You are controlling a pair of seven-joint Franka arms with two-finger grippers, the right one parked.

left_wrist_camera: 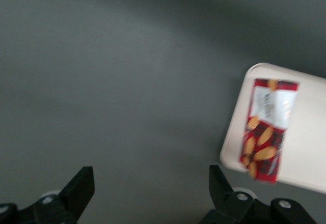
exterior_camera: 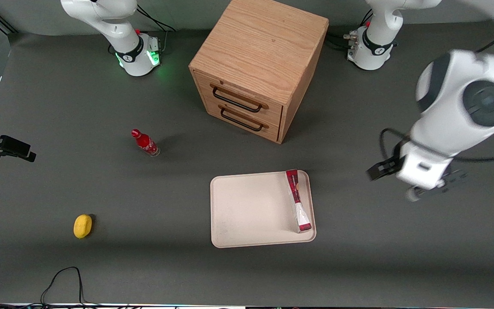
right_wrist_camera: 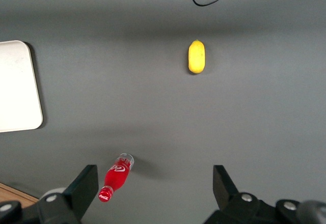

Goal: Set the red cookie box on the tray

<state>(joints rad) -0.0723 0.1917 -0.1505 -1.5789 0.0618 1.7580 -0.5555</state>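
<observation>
The red cookie box (exterior_camera: 297,201) lies flat in the tray (exterior_camera: 247,210), along the short rim nearest the working arm's end of the table. The gripper (left_wrist_camera: 150,196) hangs over bare table well apart from the tray, fingers spread wide and holding nothing. Farther from the front camera stands a wooden cabinet (exterior_camera: 257,64) with both drawers closed.

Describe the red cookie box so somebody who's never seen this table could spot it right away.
Find the wooden two-drawer cabinet; nearer the front camera lies a cream tray. The red cookie box lies flat in it along the edge toward the working arm, whose open pincer hovers off the tray. It is long, thin, dark red with a white panel, unlike the small red bottle.
</observation>
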